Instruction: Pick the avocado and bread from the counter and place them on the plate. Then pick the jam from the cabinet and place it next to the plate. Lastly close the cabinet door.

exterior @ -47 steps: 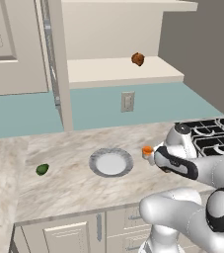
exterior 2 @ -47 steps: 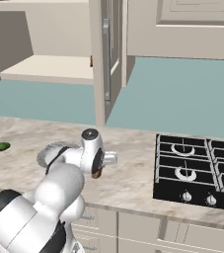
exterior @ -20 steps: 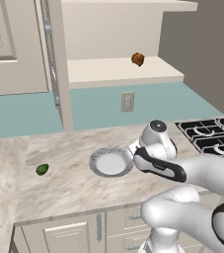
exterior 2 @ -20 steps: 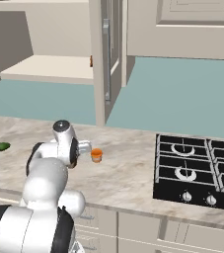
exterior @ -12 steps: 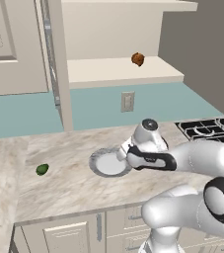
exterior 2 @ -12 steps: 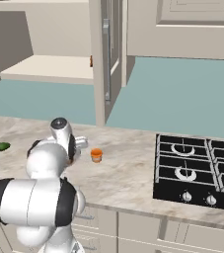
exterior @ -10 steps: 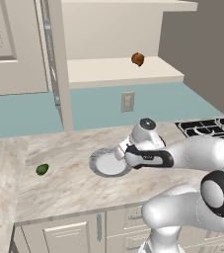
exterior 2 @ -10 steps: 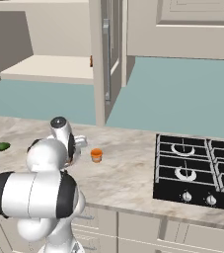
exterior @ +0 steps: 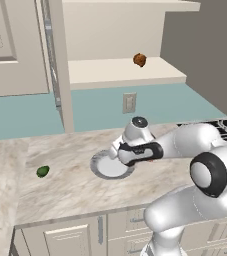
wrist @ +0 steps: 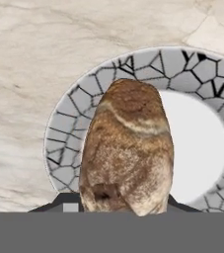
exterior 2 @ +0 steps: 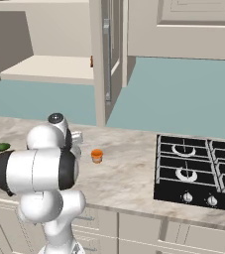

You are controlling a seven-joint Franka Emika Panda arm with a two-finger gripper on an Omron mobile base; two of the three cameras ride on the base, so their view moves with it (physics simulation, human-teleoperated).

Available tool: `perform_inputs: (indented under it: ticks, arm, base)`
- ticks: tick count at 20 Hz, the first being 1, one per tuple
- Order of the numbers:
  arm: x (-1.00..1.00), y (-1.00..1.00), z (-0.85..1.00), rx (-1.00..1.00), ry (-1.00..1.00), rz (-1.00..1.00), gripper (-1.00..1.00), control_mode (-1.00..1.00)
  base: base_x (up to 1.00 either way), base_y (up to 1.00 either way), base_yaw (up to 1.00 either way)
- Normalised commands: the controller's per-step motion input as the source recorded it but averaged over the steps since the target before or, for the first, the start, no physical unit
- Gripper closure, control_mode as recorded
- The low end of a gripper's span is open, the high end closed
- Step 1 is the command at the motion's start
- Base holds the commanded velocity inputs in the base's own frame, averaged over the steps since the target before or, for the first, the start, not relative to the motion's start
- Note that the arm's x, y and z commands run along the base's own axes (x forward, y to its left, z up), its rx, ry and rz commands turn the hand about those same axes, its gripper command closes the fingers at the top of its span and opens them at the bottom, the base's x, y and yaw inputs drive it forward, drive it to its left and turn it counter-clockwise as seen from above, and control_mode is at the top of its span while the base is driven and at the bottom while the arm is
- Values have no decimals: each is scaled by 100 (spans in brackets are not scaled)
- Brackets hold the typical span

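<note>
Orange tub [exterior 2: 97, 156] upright on worktop [exterior 2: 124, 173], beside arm [exterior 2: 44, 163]; avocado [exterior 2: 3, 147] far left; hob [exterior 2: 198, 171] right; cabinet door [exterior 2: 109, 54] seemingly open.

Plate [wrist: 202, 148] centre bare beneath held bread [wrist: 127, 148].

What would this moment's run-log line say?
gripper: shut on bread | position: over plate | avocado: on counter | jam: in cabinet | cabinet: open
</note>
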Motion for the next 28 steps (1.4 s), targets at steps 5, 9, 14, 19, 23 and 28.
perform_inputs:
  ticks: [5,9,14,19,23,28]
  arm:
    - [13,12,-24,0,0,5,100,-100]
    - [19,7,-30,0,0,5,100,-100]
    - [16,4,-31,0,0,5,100,-100]
    - [14,5,-32,0,0,5,100,-100]
    - [17,15,-33,0,0,4,-100,-100]
    - [3,3,-9,0,0,4,-100,-100]
  base:
    - [0,0,0]
    - [0,0,0]
    - [0,0,0]
    - [0,0,0]
    - [0,0,0]
    - [0,0,0]
